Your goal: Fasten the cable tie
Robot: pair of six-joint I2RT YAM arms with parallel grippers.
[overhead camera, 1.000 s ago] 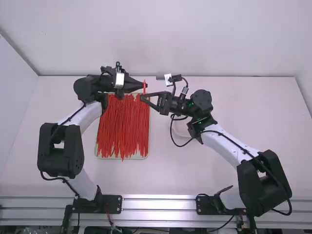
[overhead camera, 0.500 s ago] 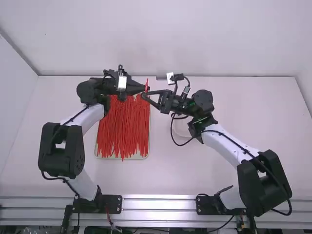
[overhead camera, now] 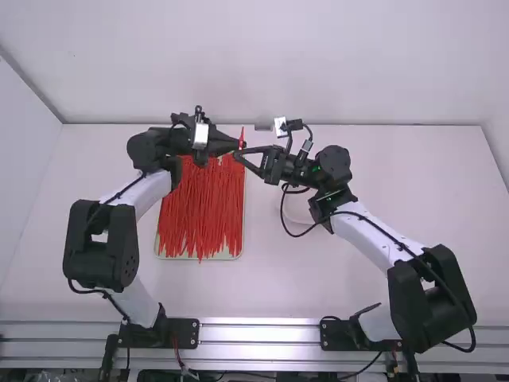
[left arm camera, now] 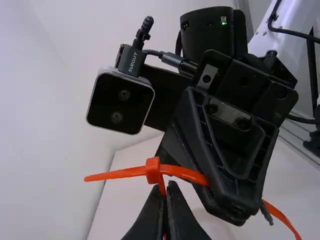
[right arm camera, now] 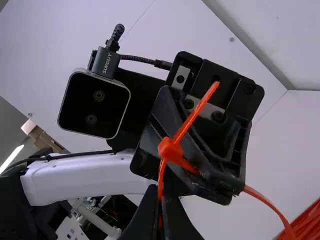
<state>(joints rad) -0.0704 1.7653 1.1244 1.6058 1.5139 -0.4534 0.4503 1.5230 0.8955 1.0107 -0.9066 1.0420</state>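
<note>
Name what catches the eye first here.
A single red cable tie is held in the air over the far middle of the table, with the jaws of the left arm and the right arm both shut on it. Beneath them, toward the arms' bases, lies a tray heaped with red ties.

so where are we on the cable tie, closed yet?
Done: one cable tie is off the pile, its tip threaded through its head. In hand: left claw and right claw both pinch it in the air. Left: pull the tip further; the loop looks loose.
</note>
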